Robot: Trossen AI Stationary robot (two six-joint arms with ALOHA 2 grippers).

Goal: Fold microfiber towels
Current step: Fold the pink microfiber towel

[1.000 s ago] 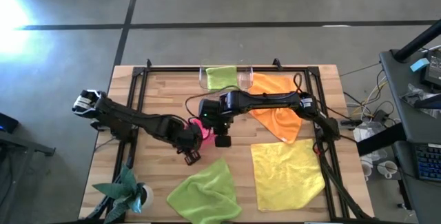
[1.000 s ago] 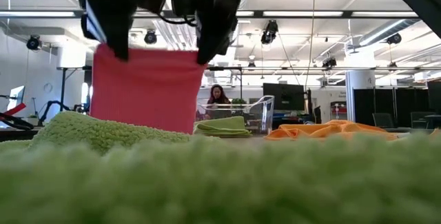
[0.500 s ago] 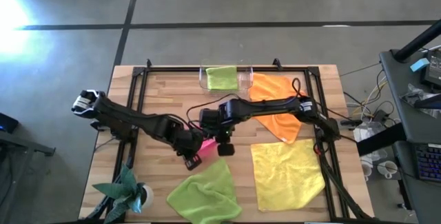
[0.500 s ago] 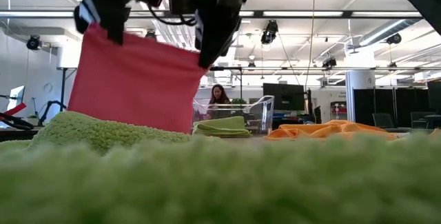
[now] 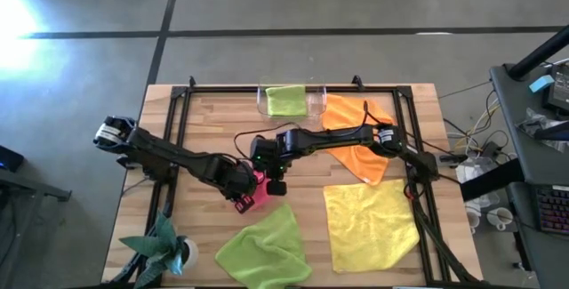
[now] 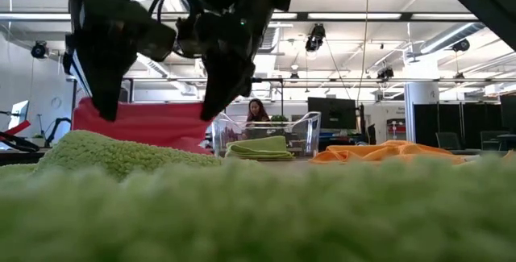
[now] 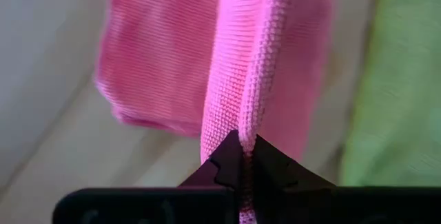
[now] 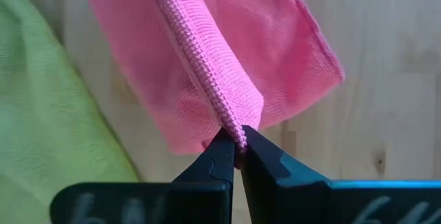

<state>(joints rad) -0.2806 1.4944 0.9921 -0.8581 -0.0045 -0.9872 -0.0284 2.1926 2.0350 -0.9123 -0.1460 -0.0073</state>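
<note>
A hot pink towel (image 5: 258, 182) hangs mid-table between my two grippers, and the low view shows it as a wide pink band (image 6: 141, 123). My left gripper (image 5: 242, 202) is shut on the towel's left top corner. My right gripper (image 5: 276, 185) is shut on the right top corner. The edge between them runs nearly straight. The towel's lower part is hidden in the low view behind a lime green towel (image 6: 121, 153). The wrist views show pink cloth spreading over the wood below. My left gripper pinches the pink towel's stitched top edge (image 7: 242, 124) at one corner between its two fingertips, coming steeply from above. Cloth falls away on both sides of the edge; how many layers, I cannot tell. My right gripper pinches the same stitched edge (image 8: 233, 124) at the other corner between its two fingertips, slanting down from the far right. The edge runs away from the fingers, and cloth drops on both sides of it toward the table.
A crumpled lime green towel (image 5: 262, 249) lies near the front edge, with a yellow towel (image 5: 369, 222) to its right and an orange towel (image 5: 356, 142) at the back right. A clear tray (image 5: 313, 102) at the far edge holds a folded lime green towel (image 5: 286, 100). A small plant (image 5: 164, 249) stands at the near left corner.
Both grippers have come down, still shut, and the right one has also drifted toward the table's left. The pink towel has sunk with them. Its top edge is much lower in the low view, and less of it hangs free.
</note>
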